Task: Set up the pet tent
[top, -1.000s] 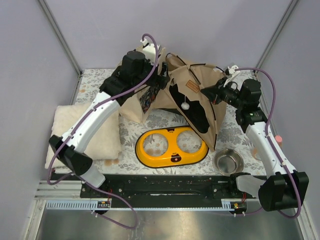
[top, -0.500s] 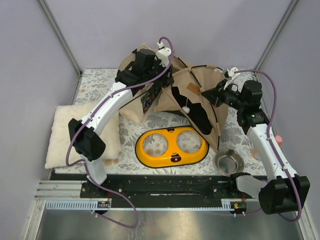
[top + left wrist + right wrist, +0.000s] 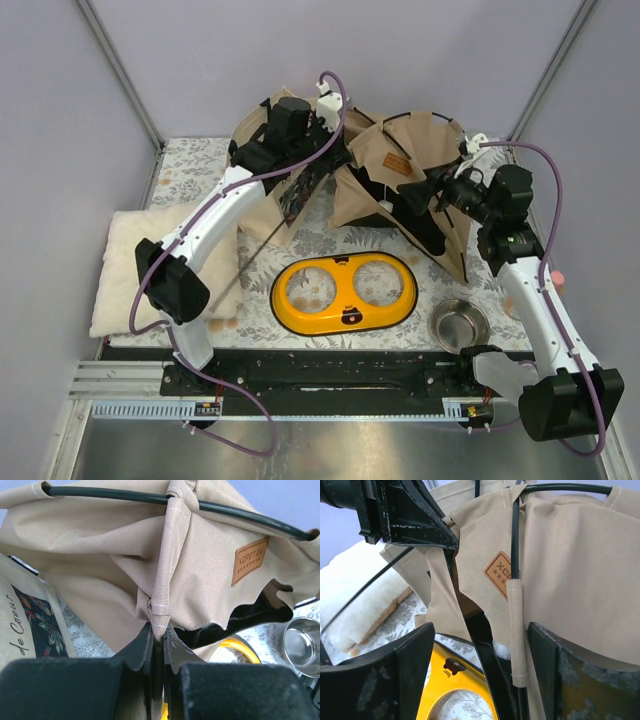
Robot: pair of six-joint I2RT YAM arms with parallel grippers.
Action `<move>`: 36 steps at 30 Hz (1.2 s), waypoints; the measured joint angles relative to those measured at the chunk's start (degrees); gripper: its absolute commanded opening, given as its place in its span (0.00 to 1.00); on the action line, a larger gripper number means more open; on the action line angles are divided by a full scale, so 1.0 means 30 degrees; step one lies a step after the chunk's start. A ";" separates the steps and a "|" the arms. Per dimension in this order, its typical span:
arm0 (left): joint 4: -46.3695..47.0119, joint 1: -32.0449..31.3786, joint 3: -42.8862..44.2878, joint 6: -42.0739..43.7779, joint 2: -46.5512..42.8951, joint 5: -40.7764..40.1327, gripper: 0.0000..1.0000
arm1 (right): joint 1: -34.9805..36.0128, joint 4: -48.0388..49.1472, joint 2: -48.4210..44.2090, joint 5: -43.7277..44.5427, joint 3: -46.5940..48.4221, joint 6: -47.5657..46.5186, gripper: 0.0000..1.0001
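The pet tent [image 3: 400, 160] is a slack tan canvas heap with black poles at the back middle of the table. My left gripper [image 3: 333, 150] is over its left side, shut on a tan canvas sleeve [image 3: 159, 615] that hangs from a black pole [image 3: 125, 495]. The brown label patch [image 3: 250, 560] shows to the right of it. My right gripper [image 3: 418, 195] is at the tent's right front, open. One canvas pole sleeve [image 3: 519, 630] hangs between its fingers [image 3: 547, 670], close to the right one. The white pompom [image 3: 502, 650] peeks out below the canvas edge.
A yellow double feeder [image 3: 345, 292] lies in front of the tent and a steel bowl [image 3: 457, 324] is to its right. The beige tote bag [image 3: 285, 205] leans left of the tent. A cream pillow [image 3: 130, 270] lies along the table's left side.
My left gripper reached onto the tent and shut on the canvas sleeve. My right gripper opened and let go of the canvas. The tent's top has risen and shifted right.
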 measured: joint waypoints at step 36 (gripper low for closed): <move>0.7672 -0.3942 -0.3053 -0.3432 -0.1974 -0.8291 0.00 | 0.0015 -0.9588 -0.5202 1.0142 0.4801 0.6994 0.99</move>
